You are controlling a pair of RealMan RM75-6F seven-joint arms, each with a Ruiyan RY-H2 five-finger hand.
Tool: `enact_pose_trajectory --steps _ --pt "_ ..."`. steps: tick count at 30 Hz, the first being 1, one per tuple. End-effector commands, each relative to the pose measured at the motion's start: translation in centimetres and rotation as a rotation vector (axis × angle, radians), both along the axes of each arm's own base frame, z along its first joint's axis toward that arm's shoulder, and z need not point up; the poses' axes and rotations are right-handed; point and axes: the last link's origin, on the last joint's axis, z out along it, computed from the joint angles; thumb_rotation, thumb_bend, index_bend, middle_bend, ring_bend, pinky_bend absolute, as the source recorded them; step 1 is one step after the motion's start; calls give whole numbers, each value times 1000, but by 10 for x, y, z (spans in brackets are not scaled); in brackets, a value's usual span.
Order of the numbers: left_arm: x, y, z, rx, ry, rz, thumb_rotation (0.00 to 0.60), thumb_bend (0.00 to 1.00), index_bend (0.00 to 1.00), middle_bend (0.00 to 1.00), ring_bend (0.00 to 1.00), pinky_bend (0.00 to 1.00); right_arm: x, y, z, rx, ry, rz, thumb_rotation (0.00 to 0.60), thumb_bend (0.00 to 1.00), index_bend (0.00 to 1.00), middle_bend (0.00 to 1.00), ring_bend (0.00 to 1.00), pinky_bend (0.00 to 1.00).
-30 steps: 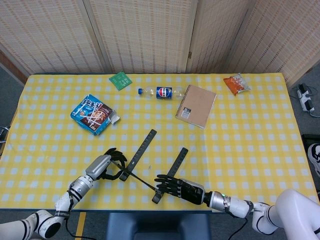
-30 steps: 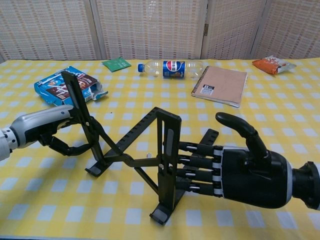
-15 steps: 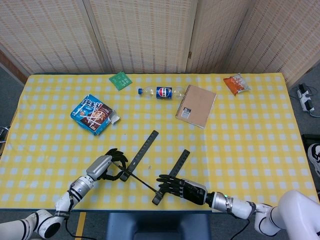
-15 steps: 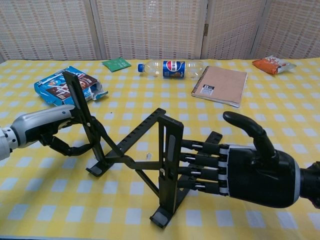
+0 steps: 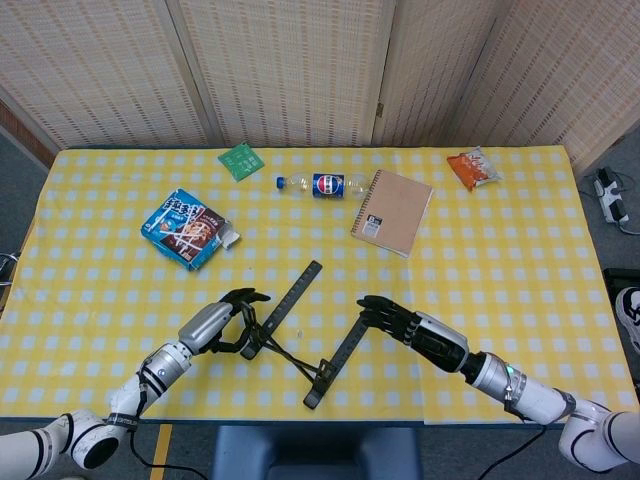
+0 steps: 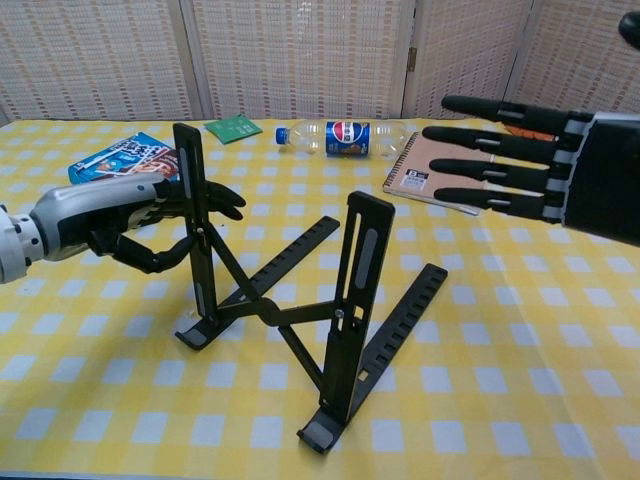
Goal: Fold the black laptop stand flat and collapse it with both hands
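The yellow-checked surface [image 5: 520,260] carries a laptop stand [image 5: 305,330] near its front edge; a Pepsi bottle [image 5: 322,185], spiral notebook [image 5: 392,212], green packet [image 5: 241,160], orange snack bag [image 5: 473,168] and blue snack box [image 5: 187,229] lie farther back.

Both views are bright and evenly lit by soft, diffuse light from overhead, so the yellow checked tablecloth [image 5: 500,250] shows no glare and the laptop stand [image 6: 300,300] throws only faint, short shadows beneath its legs. The head view is sharp across the whole table with little visible bending at the edges. In the chest view, the right hand [image 6: 545,170] close to the lens at the upper right looms large and slightly soft, while the woven screen [image 6: 300,55] behind the table stays reasonably crisp, with no motion blur in either picture.
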Motion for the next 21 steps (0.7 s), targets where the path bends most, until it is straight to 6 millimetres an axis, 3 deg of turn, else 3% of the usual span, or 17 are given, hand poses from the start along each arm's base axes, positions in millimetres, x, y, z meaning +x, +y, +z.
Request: enact_pose_trajectory --steps 1,7,15,18,21 --pt "9 7 0 -9 7 -11 600 667 163 166 6 0 5 -2 23 -85 -12 13 250 293 0 0 0 0" --pt "29 18 -5 -31 45 -50 600 666 151 144 0 0 14 -2 49 -209 21 59 249 293 0 0 0 0" --pt "36 20 4 -21 80 -84 600 624 139 132 0 0 18 2 56 -250 44 75 244 293 0 0 0 0" --pt "35 24 16 7 107 -88 600 553 128 117 0 0 17 4 55 -272 71 81 242 293 0 0 0 0" --pt "30 27 20 -9 192 -95 600 392 37 26 0 0 16 5 54 -270 73 75 243 293 0 0 0 0"
